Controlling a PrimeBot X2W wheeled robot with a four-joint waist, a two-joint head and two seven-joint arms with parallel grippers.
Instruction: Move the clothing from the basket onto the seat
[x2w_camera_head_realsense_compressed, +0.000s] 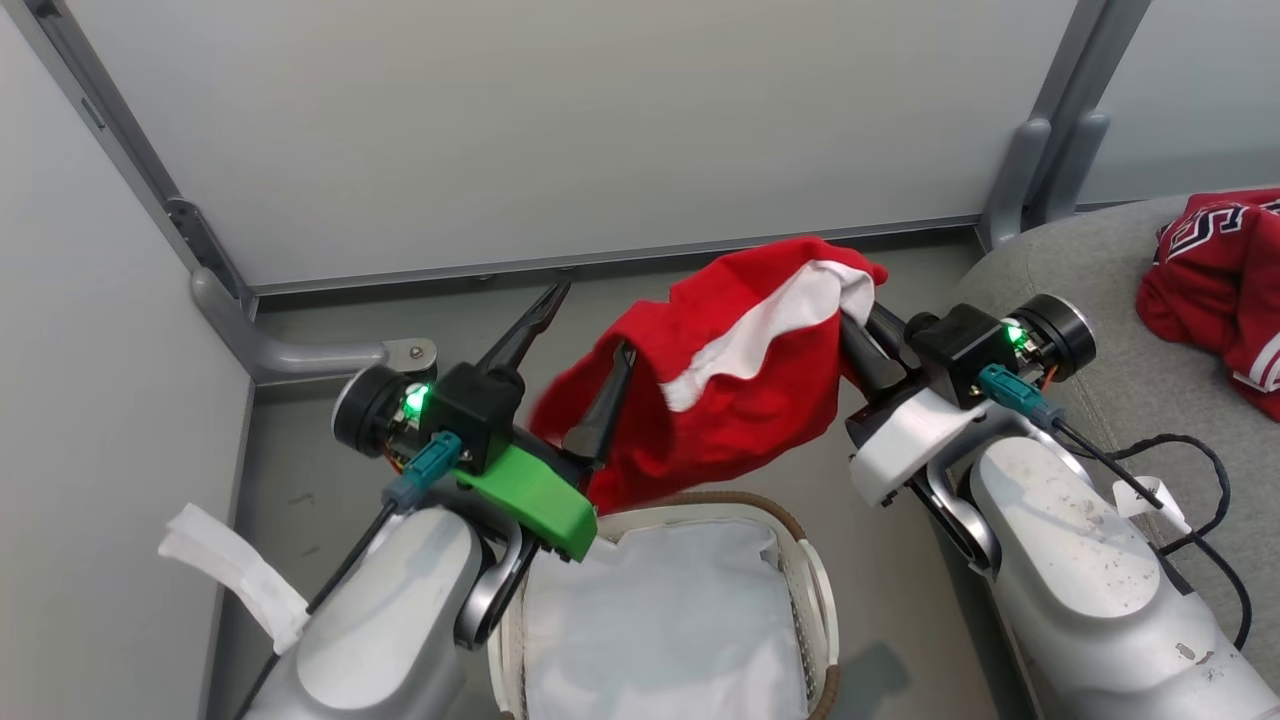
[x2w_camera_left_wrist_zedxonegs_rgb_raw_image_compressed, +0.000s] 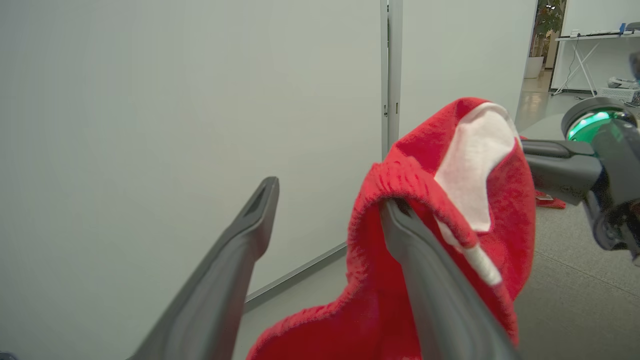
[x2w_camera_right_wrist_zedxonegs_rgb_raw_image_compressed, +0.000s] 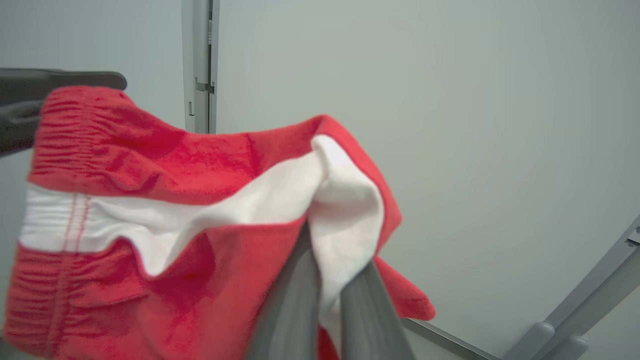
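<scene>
Right gripper (x2w_camera_right_wrist_zedxonegs_rgb_raw_image_compressed: 336, 260) — 2 grey fingers rising from bottom centre, pinched together on the white band of a red garment (x2w_camera_right_wrist_zedxonegs_rgb_raw_image_compressed: 200, 165). Cloth spreads left, with gathered elastic ribbing at that end. 1 dark finger (x2w_camera_right_wrist_zedxonegs_rgb_raw_image_compressed: 75, 80) of the other arm meets its top left corner. Behind — pale wall panel (x2w_camera_right_wrist_zedxonegs_rgb_raw_image_compressed: 500, 125), grey upright post (x2w_camera_right_wrist_zedxonegs_rgb_raw_image_compressed: 200, 60).
</scene>
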